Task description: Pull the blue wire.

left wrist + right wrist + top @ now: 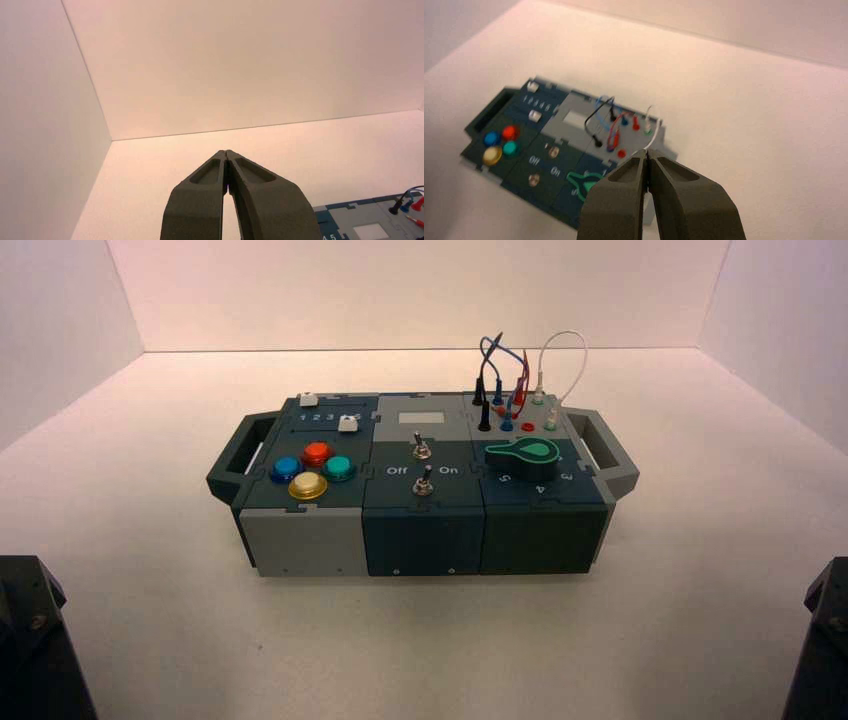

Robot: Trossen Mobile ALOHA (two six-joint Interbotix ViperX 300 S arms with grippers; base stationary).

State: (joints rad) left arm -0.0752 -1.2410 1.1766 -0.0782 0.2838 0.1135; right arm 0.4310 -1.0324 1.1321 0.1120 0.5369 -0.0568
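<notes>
1. Blue wire [512, 352] was seen at the back right of the box [423, 455], looped above its panel among the black wire [485, 358] and the red wire [526, 365].
2. A blue plug [498, 397] of that loop was seated in the rear row of sockets, between a black plug [478, 396] and a red one.
3. The right gripper [647, 151] was closed, its two fingertips pressed together and nothing gripped between them; its arm was held at the right edge of the high view, well apart from the wires.
4. The left gripper [226, 151] was also shut and empty, its arm held at the left edge of the high view, clear of the box.
5. The white wire [566, 333] was arched at the right of the blue one, its ends plugged into the rear and front rows.
6. Four round buttons [313, 471], coloured blue, red, green and yellow, were grouped at the front left, with two white sliders [348, 424] behind them.
7. Two metal switches [422, 451] were set in the middle, and a green-topped knob [525, 455] was mounted in front of the wires.
</notes>
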